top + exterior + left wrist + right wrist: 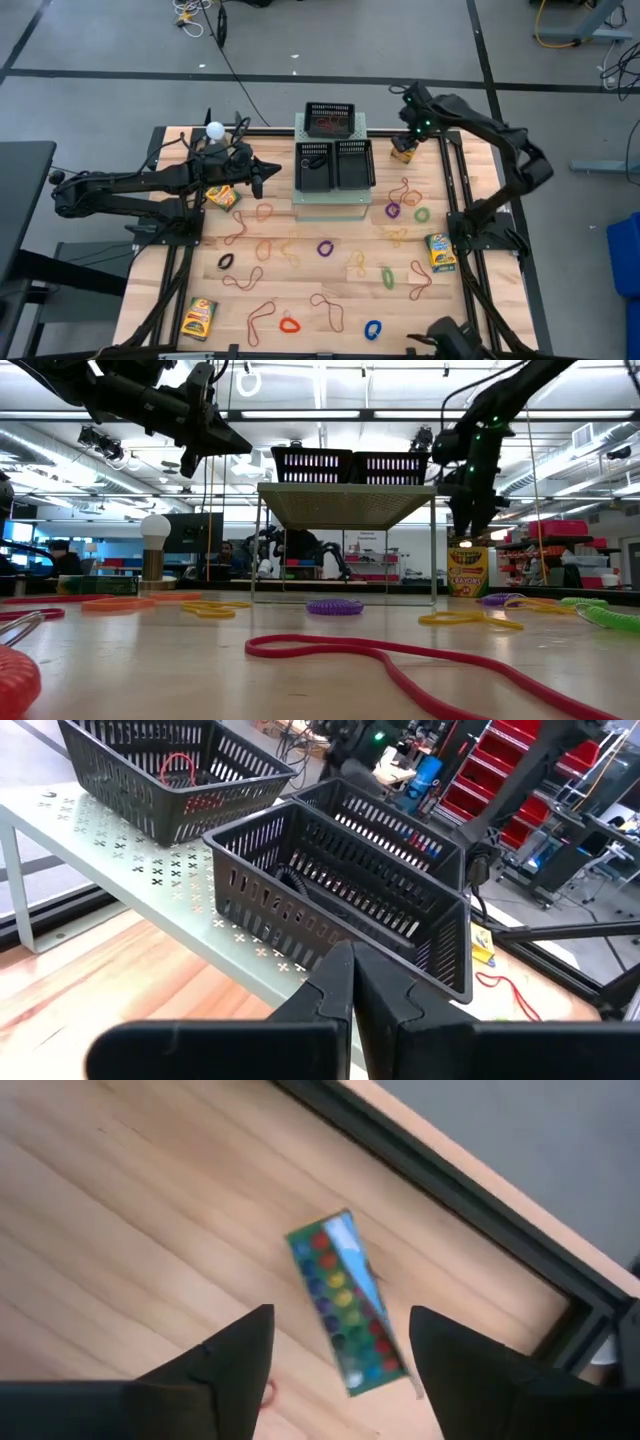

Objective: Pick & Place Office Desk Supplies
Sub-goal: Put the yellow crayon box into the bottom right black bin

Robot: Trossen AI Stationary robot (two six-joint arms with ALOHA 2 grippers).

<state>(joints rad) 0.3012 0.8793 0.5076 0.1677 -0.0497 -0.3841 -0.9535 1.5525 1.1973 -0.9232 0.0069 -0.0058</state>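
Right gripper [340, 1355]: fingers spread apart, poised over a crayon box [347, 1302] that stands near the far right corner of the tabletop [300, 300], beside the dark edge rail [470, 1210]; nothing held
Left gripper [258, 180]: fingers pressed together and empty, raised just left of the front left mesh tray [314, 165]
Left arm surroundings: a second crayon box [222, 196] lies below it, and a white ball [214, 129] sits on the far left side
Perforated stand [330, 205]: pale green, in the middle of the far side, carrying three black mesh trays; it stands between the two grippers
Tray contents: red bands show in the rear tray [331, 119], a dark loop in the front left one
Other crayon boxes: one by the right edge [440, 251], one at the near left corner [200, 318]
Rubber bands: thin orange-brown ones [262, 212] lie scattered across the tabletop, well apart from both grippers
Thicker loops: purple [325, 248], green [387, 277], blue [373, 328], red [289, 324] and black [225, 261] among the bands
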